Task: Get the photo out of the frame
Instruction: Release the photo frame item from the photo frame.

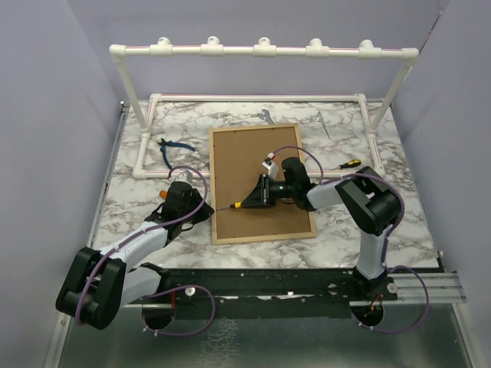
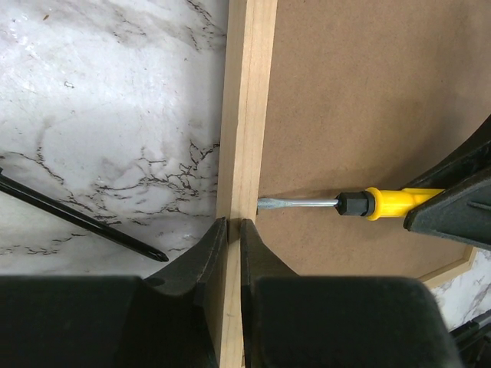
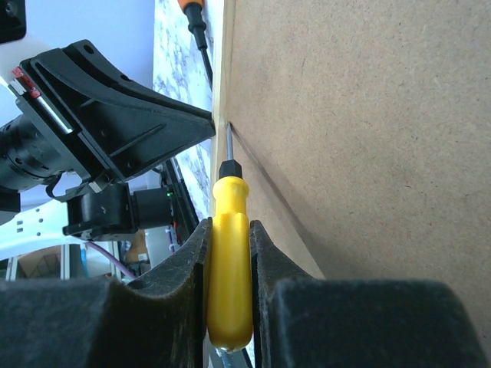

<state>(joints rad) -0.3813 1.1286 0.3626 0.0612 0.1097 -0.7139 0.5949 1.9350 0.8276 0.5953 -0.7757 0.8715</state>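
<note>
The frame [image 1: 261, 153] lies face down on the marble table, brown fibreboard back up, and the photo is hidden under that back. My left gripper [image 1: 205, 208] is at the frame's left side, low down. Its jaws [image 2: 234, 224] are shut on the light-wood edging [image 2: 245, 92], one finger outside it and one on the backing. My right gripper [image 1: 258, 195] reaches in from the right over the back [image 3: 360, 115], shut [image 3: 229, 226] on a yellow-handled flat screwdriver [image 3: 230, 253]. The screwdriver [image 2: 383, 203] slants down, its tip [image 2: 265, 204] touching the seam between back and edging, just ahead of the left fingers.
A white PVC pipe rack [image 1: 261, 50] stands across the table's back and sides. Blue-handled pliers [image 1: 173, 149] lie left of the frame. A yellow-and-black screwdriver [image 1: 347, 163] lies to its right. A black Phillips shaft [image 2: 84, 222] with an orange handle [image 3: 192, 6] rests beside the left gripper.
</note>
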